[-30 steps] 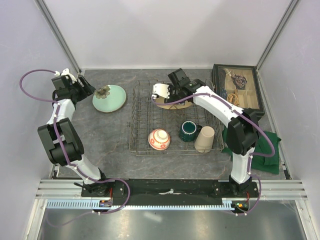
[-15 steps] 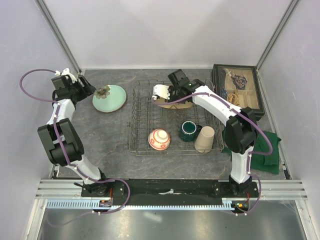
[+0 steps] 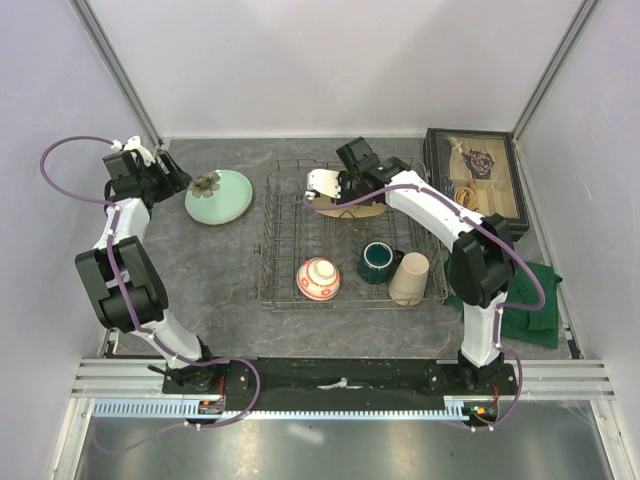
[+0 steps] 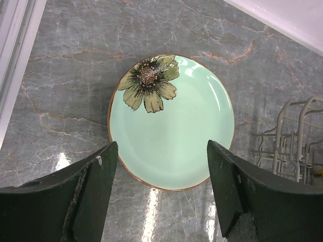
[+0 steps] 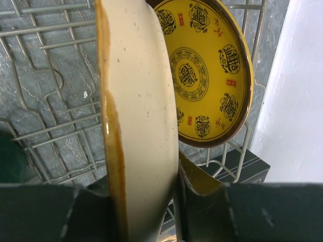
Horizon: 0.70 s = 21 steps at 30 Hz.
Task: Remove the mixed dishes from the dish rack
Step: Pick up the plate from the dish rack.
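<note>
Our right gripper [image 5: 146,194] clamps the upright cream speckled ceramic dish [image 5: 141,101], just beside the yellow patterned round plate [image 5: 207,75], inside the grey wire dish rack [image 3: 285,235]. Our left gripper [image 4: 160,166] hangs open over the pale green flowered plate [image 4: 171,126], which lies on the grey marble tabletop [image 4: 65,75].

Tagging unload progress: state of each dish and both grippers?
pale green plate: flat on table, outside dish rack
cream plate: on edge in rack, gripped
yellow patterned plate: standing in rack behind it
red-and-white bowl: in rack
dark green mug: in rack, mouth down
beige tumbler: in rack, orientation unclear
left gripper: open above pale green plate
right gripper: shut on cream plate
</note>
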Motion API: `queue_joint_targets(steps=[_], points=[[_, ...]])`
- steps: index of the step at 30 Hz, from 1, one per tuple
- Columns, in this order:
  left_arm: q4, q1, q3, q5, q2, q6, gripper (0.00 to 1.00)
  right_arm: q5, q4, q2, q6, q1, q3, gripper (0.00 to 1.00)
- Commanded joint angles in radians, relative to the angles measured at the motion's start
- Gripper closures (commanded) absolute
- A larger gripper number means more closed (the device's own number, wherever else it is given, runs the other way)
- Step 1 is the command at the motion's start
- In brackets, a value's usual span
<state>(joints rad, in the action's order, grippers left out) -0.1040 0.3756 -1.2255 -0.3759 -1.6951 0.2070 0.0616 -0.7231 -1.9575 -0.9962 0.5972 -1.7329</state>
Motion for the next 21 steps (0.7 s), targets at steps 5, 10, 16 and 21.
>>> queue_joint_targets(steps=[5, 10, 16, 21], points=[[0.001, 0.000, -0.028, -0.003, 0.044, -0.073, 0.22, 0.034, -0.007, 0.074, -0.032, -0.002, -0.089, 0.91], [-0.003, 0.000, -0.028, -0.008, 0.057, -0.089, 0.22, 0.029, -0.018, 0.089, -0.035, 0.004, -0.113, 0.94], [-0.002, -0.001, -0.017, -0.029, 0.098, -0.146, 0.22, 0.029, -0.032, 0.112, -0.030, 0.016, -0.131, 0.95], [0.012, -0.001, 0.007, -0.124, 0.153, -0.234, 0.23, 0.029, -0.045, 0.144, -0.024, 0.023, -0.146, 0.96]])
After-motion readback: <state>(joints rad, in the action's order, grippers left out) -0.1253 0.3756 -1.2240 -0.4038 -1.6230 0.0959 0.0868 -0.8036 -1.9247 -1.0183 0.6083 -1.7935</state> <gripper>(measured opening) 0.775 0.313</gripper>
